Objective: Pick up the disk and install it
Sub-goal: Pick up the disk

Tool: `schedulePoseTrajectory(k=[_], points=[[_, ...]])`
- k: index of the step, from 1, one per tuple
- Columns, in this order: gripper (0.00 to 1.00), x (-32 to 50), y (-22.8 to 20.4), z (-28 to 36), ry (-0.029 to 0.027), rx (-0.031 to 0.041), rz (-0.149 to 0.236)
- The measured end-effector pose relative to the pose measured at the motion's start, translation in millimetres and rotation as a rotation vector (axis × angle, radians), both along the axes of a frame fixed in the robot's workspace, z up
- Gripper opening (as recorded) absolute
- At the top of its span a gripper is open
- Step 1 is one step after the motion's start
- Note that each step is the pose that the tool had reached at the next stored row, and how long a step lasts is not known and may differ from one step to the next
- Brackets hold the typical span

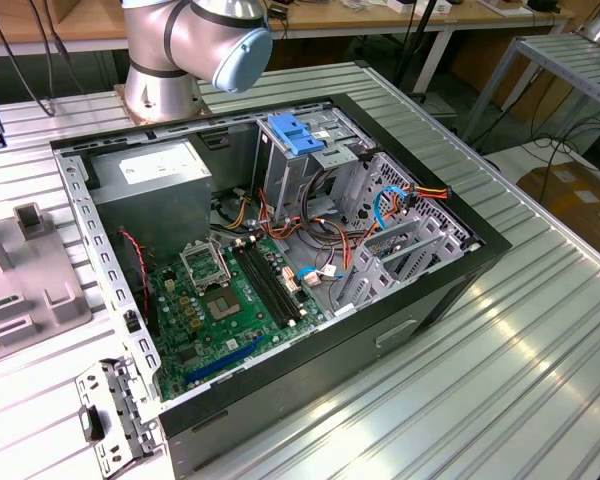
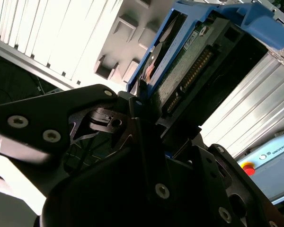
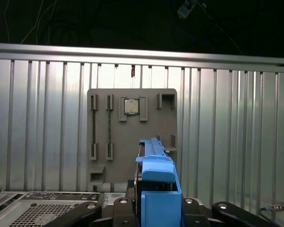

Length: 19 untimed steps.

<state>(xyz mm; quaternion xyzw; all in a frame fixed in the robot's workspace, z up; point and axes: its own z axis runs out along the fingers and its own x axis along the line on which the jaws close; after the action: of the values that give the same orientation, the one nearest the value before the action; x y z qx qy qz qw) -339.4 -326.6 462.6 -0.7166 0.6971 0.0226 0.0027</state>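
Disk point(image 2: 191, 59) is up in the fingers point(image 2: 85, 106), clear of the table point(image 2: 42, 28). The fingers pinch one end of it, one finger on either side; the rest of the disk sticks out past the fingertips, away from the wrist.

Second wrist view: the green circuit-board face with its row of connector pins is turned to the camera, and the blue carrier point(image 2: 255, 21) frames the edges.

First wrist view: the disk is seen edge-on, blue edge running up the middle, with a black finger link close on each side. Beyond it a grey fixture point(image 3: 132, 142) lies flat on the ribbed table, with a square chip point(image 3: 131, 106) seated in one slot. The disk hangs apart from the fixture, not touching it.

Exterior view:
- Open case point(image 1: 380, 340) lies on its side on the table, motherboard point(image 1: 220, 300) facing up.
- Grey power supply point(image 1: 150, 180) sits at the end nearest the arm point(image 1: 195, 40), whose base stands on the table behind the case.
- Drive cage point(image 1: 380, 200) is at the exterior view's right of the board, with orange and red cables point(image 1: 420, 190) across it.
- Light-blue ridged latch point(image 1: 295, 133) sits on top of a bay by the back wall.
- The grey fixture is at the exterior view's left, beside the case.
- A loose metal bracket point(image 1: 115, 415) lies on the table at the case's near corner
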Motion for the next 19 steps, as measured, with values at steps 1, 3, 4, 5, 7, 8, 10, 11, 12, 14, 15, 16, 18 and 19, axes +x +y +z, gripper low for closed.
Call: schedulePoseTrajectory(k=[1,3,4,5,7,8,10,11,12,14,15,16,18,19], points=[[0.36,0.3,0.0,0.0,0.0000,0.0000,0.000],[0.36,0.5,0.0,0.0,0.0000,0.0000,0.000],[0.36,0.7,0.0,0.0,0.0001,-0.0001,0.000],[0.36,0.7,0.0,-0.1,0.0000,-0.0001,0.000],[0.36,0.7,-0.1,0.0,0.0001,-0.0001,0.000],[0.36,0.8,-0.1,-0.1,0.0001,-0.0001,0.000],[0.36,1.2,-0.1,-0.2,0.0001,0.0000,0.000],[0.36,1.3,-0.1,-0.2,0.0001,0.0000,0.000],[0.36,1.4,-0.1,-0.2,0.0001,-0.0001,0.000],[0.36,1.5,-0.1,-0.2,0.0000,0.0000,0.000],[0.36,1.7,-0.1,-0.2,0.0001,-0.0001,0.000],[0.36,2.0,-0.1,-0.2,0.0001,-0.0001,0.000],[0.36,2.4,-0.1,-0.2,0.0001,-0.0001,0.000],[0.36,2.5,-0.1,-0.2,0.0000,0.0000,0.000]])
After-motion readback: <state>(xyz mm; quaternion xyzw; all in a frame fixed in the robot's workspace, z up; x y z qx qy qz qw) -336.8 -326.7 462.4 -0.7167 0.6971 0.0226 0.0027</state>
